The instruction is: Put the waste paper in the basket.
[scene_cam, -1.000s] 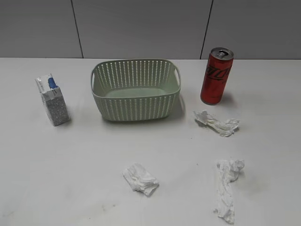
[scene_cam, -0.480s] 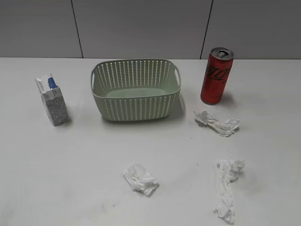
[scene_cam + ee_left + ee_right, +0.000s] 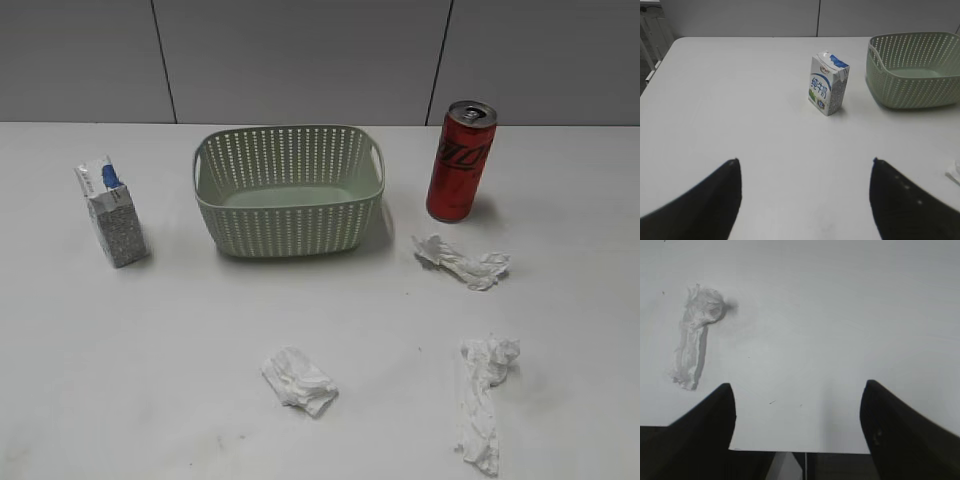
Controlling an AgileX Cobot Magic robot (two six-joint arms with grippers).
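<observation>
The sage-green basket (image 3: 289, 190) stands at the back middle of the white table; it also shows in the left wrist view (image 3: 912, 70). It looks empty. Three waste paper wads lie on the table: one at front centre (image 3: 298, 380), one right of the basket near the can (image 3: 461, 262), and a long twisted one at front right (image 3: 484, 398), also in the right wrist view (image 3: 695, 335). My left gripper (image 3: 804, 162) is open and empty over bare table. My right gripper (image 3: 797, 386) is open and empty near the table's front edge. Neither gripper shows in the exterior view.
A red soda can (image 3: 460, 161) stands right of the basket. A small white-and-blue carton (image 3: 112, 212) stands left of it, also in the left wrist view (image 3: 828, 83). The table's front edge (image 3: 800, 452) lies under my right gripper.
</observation>
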